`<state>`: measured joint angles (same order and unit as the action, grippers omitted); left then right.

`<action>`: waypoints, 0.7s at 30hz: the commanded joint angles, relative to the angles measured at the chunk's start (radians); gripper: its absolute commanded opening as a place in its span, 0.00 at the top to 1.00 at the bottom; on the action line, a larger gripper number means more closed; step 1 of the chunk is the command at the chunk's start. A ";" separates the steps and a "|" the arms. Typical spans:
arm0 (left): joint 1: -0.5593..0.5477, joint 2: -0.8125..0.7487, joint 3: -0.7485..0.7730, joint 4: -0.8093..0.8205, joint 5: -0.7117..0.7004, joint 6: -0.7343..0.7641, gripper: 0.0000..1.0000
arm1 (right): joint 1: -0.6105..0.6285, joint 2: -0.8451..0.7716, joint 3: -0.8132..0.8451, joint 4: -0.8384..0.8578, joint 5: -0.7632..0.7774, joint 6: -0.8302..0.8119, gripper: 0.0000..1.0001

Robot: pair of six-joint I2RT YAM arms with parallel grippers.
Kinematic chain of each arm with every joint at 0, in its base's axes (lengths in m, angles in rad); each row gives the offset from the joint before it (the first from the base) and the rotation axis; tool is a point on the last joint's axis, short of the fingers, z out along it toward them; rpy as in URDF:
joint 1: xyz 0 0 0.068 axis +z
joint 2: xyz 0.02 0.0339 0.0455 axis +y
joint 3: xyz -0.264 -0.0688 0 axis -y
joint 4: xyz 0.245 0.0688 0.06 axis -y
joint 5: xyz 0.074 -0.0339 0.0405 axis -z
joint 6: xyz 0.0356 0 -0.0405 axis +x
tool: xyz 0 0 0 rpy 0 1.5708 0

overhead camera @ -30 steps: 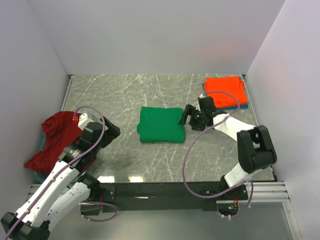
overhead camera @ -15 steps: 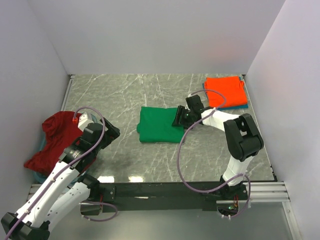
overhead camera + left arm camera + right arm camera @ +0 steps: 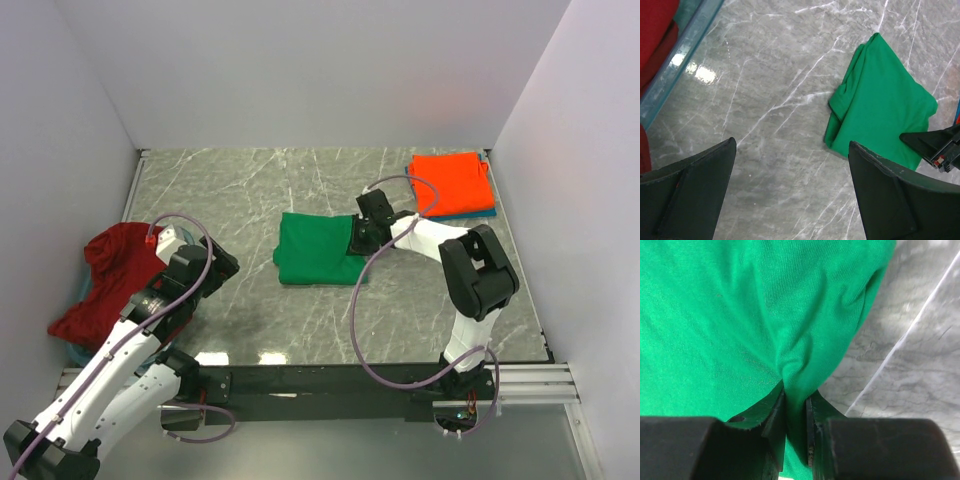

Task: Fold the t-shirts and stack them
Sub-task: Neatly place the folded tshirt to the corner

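— Where was the green shirt (image 3: 318, 250)?
— Folded, near the middle of the table (image 3: 240, 185). The right gripper (image 3: 795, 407) pinched a ridge of cloth at the shirt's right edge between nearly closed fingers.
— And the left gripper (image 3: 792, 150)?
— Spread wide, holding nothing, beside the dark red shirt (image 3: 112, 275) at the left edge. An orange shirt (image 3: 450, 182) lay folded in the far right corner.

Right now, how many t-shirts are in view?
4. A green one lies folded mid-table; an orange-red one lies on a teal-blue one at the far right; a dark red one is heaped at the left. More may hide beneath it.
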<state>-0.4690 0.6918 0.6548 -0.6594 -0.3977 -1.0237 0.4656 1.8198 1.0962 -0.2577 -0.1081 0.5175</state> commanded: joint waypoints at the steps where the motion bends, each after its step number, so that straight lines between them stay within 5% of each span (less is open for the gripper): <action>1: 0.000 0.000 0.006 -0.003 -0.036 -0.022 0.01 | 0.013 -0.004 0.067 -0.011 0.093 -0.097 0.96; 9: 0.000 -0.003 0.012 -0.052 -0.098 -0.068 0.00 | 0.015 -0.027 0.195 -0.101 0.310 -0.295 1.00; 15: 0.000 -0.037 0.005 -0.065 -0.131 -0.090 0.00 | 0.007 -0.002 0.292 -0.170 0.617 -0.456 1.00; 21: 0.000 -0.055 0.003 -0.106 -0.179 -0.139 0.00 | -0.045 0.024 0.372 -0.183 0.723 -0.561 1.00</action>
<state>-0.4690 0.6514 0.6544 -0.7425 -0.5251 -1.1252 0.4511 1.8301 1.3983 -0.4385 0.4622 0.0677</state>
